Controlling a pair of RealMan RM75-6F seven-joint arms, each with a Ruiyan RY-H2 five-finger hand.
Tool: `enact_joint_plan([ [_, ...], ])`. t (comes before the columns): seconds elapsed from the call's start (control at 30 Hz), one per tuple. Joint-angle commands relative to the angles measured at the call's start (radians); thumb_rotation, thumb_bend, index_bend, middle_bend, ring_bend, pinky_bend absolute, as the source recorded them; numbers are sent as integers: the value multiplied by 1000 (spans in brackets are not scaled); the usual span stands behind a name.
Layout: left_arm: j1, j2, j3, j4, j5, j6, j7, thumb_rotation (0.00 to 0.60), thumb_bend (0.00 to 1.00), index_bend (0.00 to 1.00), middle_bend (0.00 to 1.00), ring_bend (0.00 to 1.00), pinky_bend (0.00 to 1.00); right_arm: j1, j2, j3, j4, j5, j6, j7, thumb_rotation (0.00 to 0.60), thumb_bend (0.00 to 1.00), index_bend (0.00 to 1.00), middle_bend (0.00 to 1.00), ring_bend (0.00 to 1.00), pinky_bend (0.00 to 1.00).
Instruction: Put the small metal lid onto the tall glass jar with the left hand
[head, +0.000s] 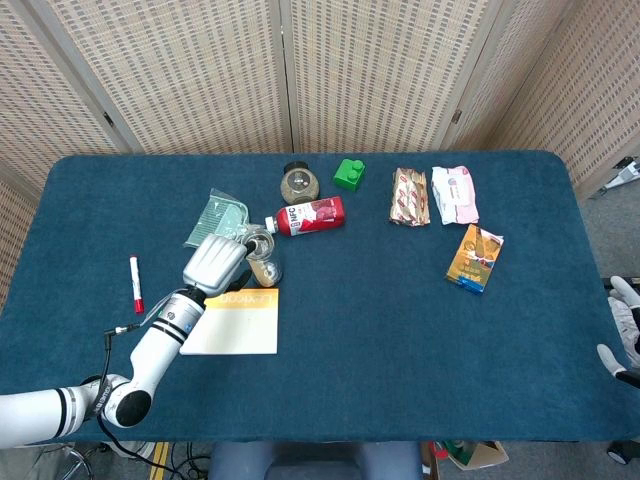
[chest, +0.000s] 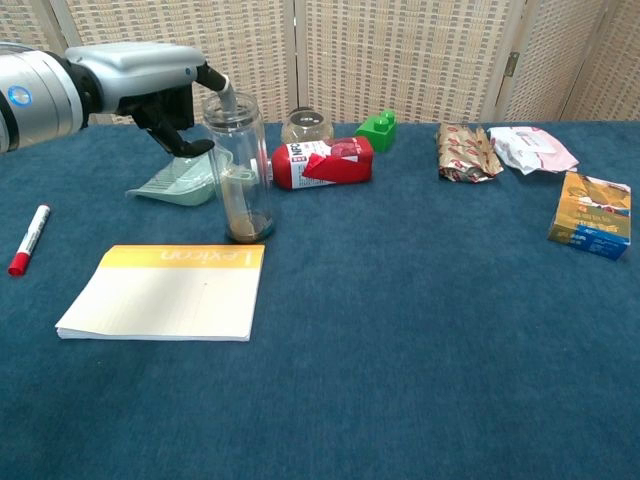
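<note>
The left hand (chest: 160, 85) hovers just left of the mouth of the tall clear glass jar (chest: 238, 168), one finger reaching its rim. The small metal lid is hidden, and whether the curled fingers hold it cannot be told. The jar stands upright beside a yellow-topped notepad (chest: 165, 292), with a red bottle (chest: 320, 163) lying behind.

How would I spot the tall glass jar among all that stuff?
On the blue table, find the yellow-edged notepad at front left. The tall glass jar stands upright just behind it; unlike the squat jar further back, it is clear and narrow.
</note>
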Motion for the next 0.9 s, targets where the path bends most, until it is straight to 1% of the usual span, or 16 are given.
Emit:
enact_joint_plan([
  [0.03,0,0,0,-1,-1,0,2,600,423,369,1000,1000,1000,0,0,0,0,0,0,0,600,304,19,219,79,235],
  [0.53,0,3,-5,-10,-2,10,8,600,423,370,1000,1000,1000,-2,0,1,3,2,1,3,600,305,20,219,79,235],
  [0.9,13,36,-32,-50,11,41,-19,600,423,370,1000,1000,1000,0,1,2,1,-1,1,4,600,304,20,219,79,235],
])
